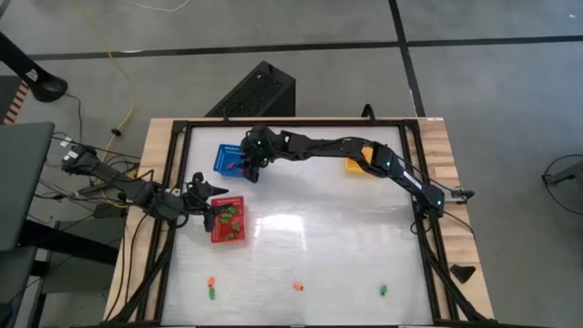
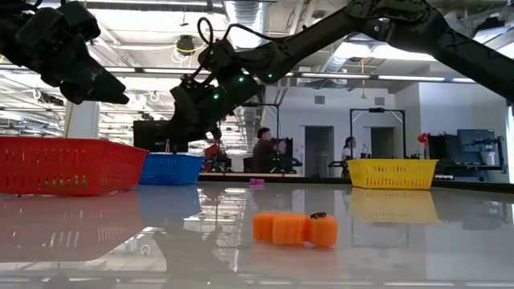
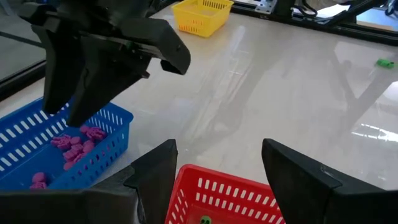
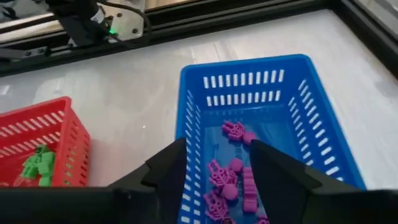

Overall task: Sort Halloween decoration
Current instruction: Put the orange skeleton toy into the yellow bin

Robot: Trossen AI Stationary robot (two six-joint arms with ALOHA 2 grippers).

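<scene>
While purple trinkets [image 4: 231, 180] lie in the blue basket [image 4: 323, 118] under the right gripper [image 4: 217, 163] — jaws parted, nothing held — and green ones [image 4: 37, 163] in the red basket [image 4: 68, 134] beneath the open, empty left gripper [image 3: 217, 165], five strays [image 1: 298, 287] — orange, green and one purple — are left unsorted.

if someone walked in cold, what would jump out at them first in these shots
Probably the right gripper, stretched far across the table and hanging open over the blue basket with its heap of purple trinkets. Next, the red basket of green trinkets under the left gripper, then the orange piece stranded on the table's front edge.
</scene>
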